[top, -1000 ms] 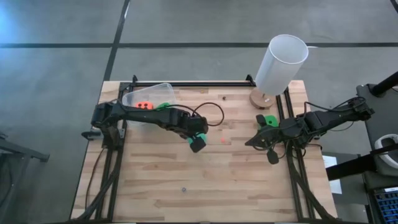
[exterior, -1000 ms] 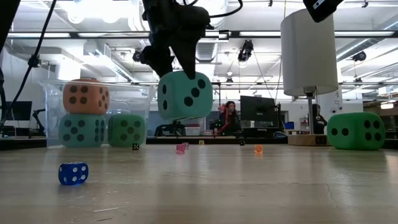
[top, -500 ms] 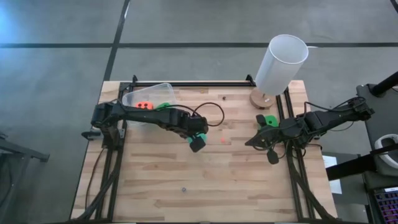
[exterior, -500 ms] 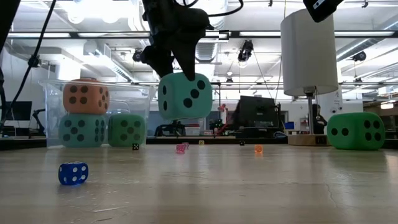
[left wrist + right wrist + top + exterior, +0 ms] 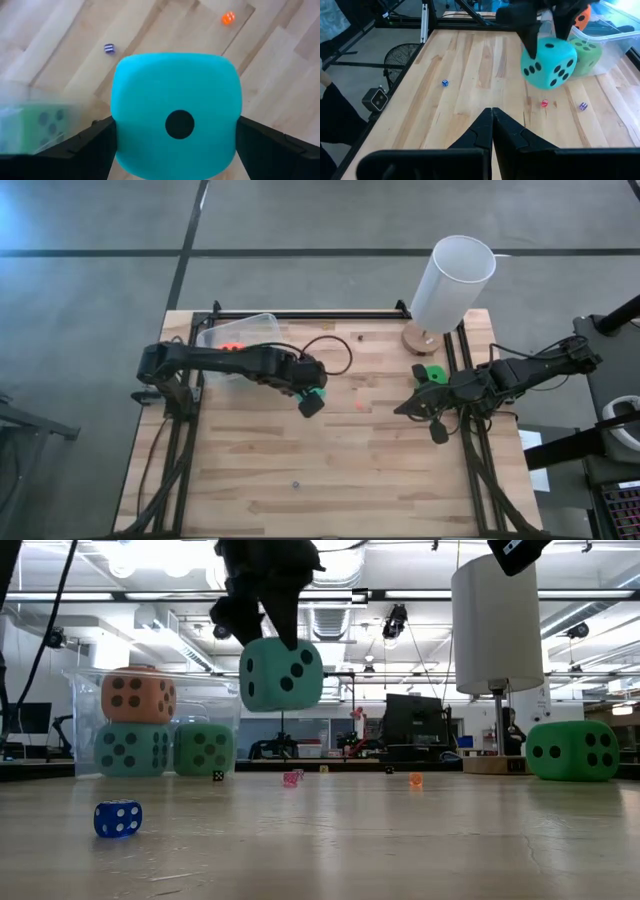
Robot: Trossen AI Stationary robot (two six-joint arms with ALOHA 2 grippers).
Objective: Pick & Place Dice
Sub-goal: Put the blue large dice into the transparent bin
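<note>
left gripper [image 5: 268,625] holds teal die [image 5: 281,675] aloft | tub [image 5: 215,700]: three dice

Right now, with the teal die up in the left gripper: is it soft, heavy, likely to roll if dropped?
The teal die likely gives: rounded edges look foam-like. Probably light, since the left gripper carries it clear of the table. Dropped, it may bounce or tumble, then settle flat.

We see the left gripper [image 5: 311,402] near the table's [image 5: 300,510] middle, a die [image 5: 281,674] between its fingers above the wood; the tub [image 5: 80,720] holding three dice [image 5: 138,694] lies behind it, leftward, the cylinder [image 5: 450,280] and another die [image 5: 433,373] far right
</note>
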